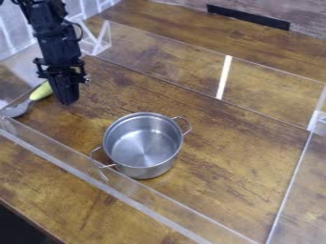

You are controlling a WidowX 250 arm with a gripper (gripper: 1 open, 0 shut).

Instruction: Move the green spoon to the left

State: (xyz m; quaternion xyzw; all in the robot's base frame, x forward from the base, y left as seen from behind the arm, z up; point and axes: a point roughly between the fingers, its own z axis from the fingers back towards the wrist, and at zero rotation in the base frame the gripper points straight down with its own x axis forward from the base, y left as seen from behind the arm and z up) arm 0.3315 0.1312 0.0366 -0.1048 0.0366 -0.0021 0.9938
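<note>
Camera view, black gripper (63,92) pointing down w/ fingers together, green spoon (38,92) just left of fingertips, steel pot (141,144) lower right, wood table (242,162).

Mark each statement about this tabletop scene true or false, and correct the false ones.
1. The steel pot is empty. True.
2. The green spoon lies inside the pot. False: it lies on the wooden table, left of the pot.
3. The gripper is down at the spoon's handle. True.
4. The pot lies on its side. False: it stands upright.
5. The gripper's jaws are spread wide. False: they are shut.
</note>
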